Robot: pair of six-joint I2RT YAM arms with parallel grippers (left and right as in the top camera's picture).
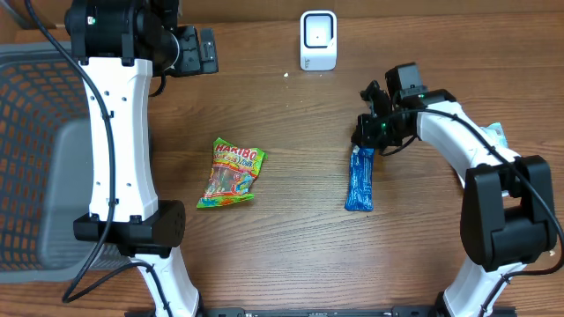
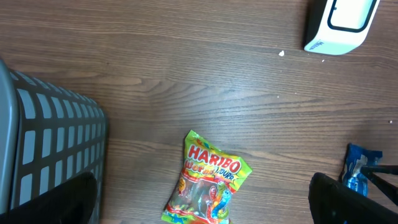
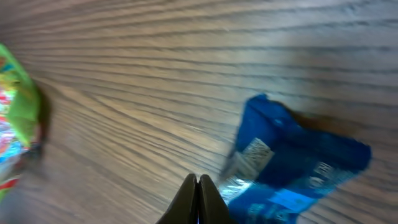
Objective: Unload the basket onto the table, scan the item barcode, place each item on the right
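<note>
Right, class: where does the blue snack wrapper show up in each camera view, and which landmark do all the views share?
Overhead: the blue snack wrapper lies right of centre on the table.
Left wrist: only one end shows, at the lower right edge.
Right wrist: it fills the lower right.
Shared landmark: the Haribo bag, left of the wrapper in every view.

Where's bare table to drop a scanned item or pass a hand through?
Free: the wood strip between the Haribo bag and the blue wrapper; the stretch from the scanner down to those two; the front edge below them. Crowded: the left side, with the basket and left arm; the right arm over the wrapper's top end.
</note>
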